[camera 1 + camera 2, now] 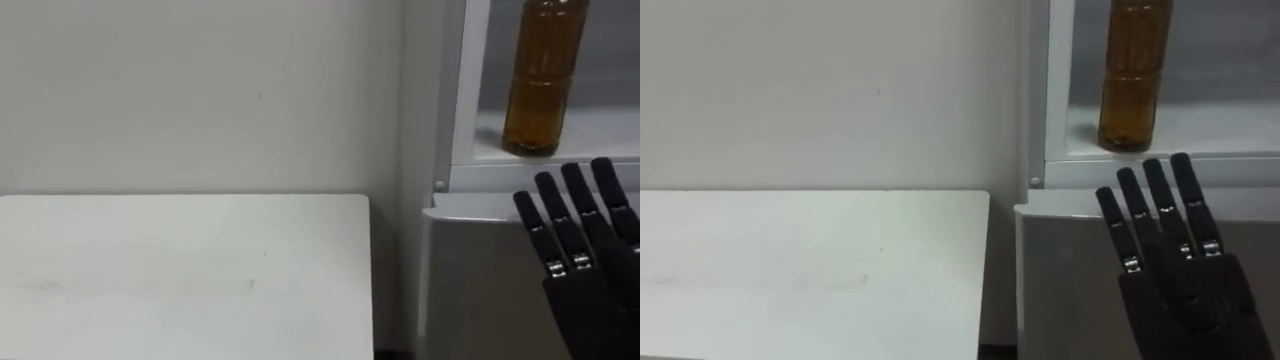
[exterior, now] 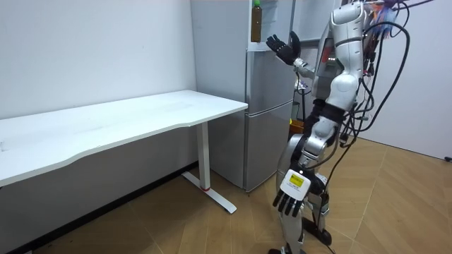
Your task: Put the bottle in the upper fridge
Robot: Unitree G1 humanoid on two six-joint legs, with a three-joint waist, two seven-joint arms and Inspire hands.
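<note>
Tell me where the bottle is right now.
The bottle stands upright on the shelf of the upper fridge, at the eye views' upper right, above the open right hand and right of the white table.

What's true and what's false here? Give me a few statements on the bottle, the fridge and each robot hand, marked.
1. The bottle stands upright on a shelf of the upper fridge. True.
2. The right robot hand is curled round the bottle. False: its fingers are straight, and it is held up below the bottle, not gripping it.
3. A white table stands to the fridge's left. True.
4. The bottle holds clear water. False: the liquid is amber-brown.
5. The left robot hand rests on the table. False: it hangs at the robot's side.
</note>
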